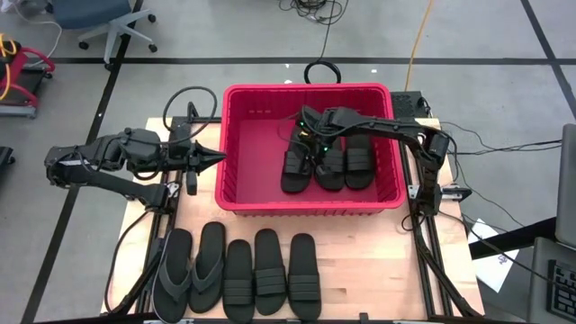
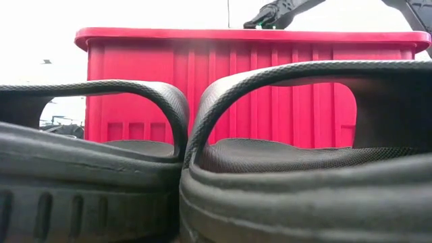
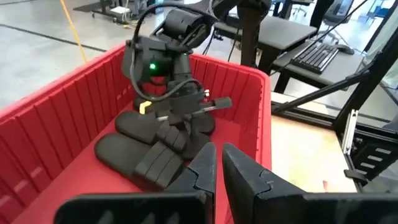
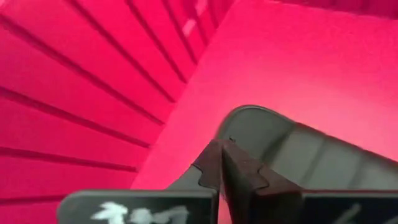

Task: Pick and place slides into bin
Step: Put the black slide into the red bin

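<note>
Right gripper (image 1: 304, 135), fingers pressed together with nothing between them, hangs inside the red bin (image 1: 238, 193) just over the leftmost of three slides (image 1: 328, 162) lying there. Left gripper (image 1: 216, 157) is also closed, just outside the bin's left wall; three more slides (image 1: 238, 274) and two flip-flops line the table's near edge.

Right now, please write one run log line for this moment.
right gripper: shut, over black rubber slides in red plastic bin | left gripper: shut, outside bin | three slides and two flip-flops on table
</note>
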`<state>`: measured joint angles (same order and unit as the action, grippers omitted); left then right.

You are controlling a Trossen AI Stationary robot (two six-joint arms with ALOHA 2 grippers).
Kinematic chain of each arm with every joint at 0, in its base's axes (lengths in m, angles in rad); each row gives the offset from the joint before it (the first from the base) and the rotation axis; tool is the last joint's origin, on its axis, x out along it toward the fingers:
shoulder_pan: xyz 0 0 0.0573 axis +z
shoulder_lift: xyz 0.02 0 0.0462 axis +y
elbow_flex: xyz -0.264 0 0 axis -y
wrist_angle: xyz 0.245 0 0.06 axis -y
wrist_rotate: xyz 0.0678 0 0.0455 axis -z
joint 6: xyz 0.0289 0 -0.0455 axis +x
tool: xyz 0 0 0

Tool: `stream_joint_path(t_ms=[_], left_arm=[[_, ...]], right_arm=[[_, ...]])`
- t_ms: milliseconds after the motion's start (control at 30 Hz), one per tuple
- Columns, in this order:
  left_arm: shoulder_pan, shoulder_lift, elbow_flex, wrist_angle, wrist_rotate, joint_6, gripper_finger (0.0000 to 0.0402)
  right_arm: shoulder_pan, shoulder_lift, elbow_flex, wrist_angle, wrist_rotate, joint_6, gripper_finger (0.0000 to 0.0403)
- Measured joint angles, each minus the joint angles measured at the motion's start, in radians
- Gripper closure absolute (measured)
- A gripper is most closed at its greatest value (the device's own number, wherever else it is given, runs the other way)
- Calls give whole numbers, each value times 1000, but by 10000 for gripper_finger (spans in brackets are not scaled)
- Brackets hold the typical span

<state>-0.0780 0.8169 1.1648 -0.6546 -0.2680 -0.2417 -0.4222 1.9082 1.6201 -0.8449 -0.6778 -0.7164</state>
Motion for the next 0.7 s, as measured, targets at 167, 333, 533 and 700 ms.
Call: stream_joint_path(t_ms=[167, 333, 533, 700], left_arm=[[0, 0, 0, 0, -2, -1, 378], [0, 0, 0, 0, -1, -3, 378], [0, -5, 0, 0, 5, -5, 378], [0, -13, 0, 0, 6, -5, 378]], right_arm=[[9, 0, -56, 30, -5, 51, 402], [42, 1, -119, 110, 60, 112, 402], [84, 2, -171, 193, 228, 186, 402], [93, 1, -179, 179, 431, 215, 402]])
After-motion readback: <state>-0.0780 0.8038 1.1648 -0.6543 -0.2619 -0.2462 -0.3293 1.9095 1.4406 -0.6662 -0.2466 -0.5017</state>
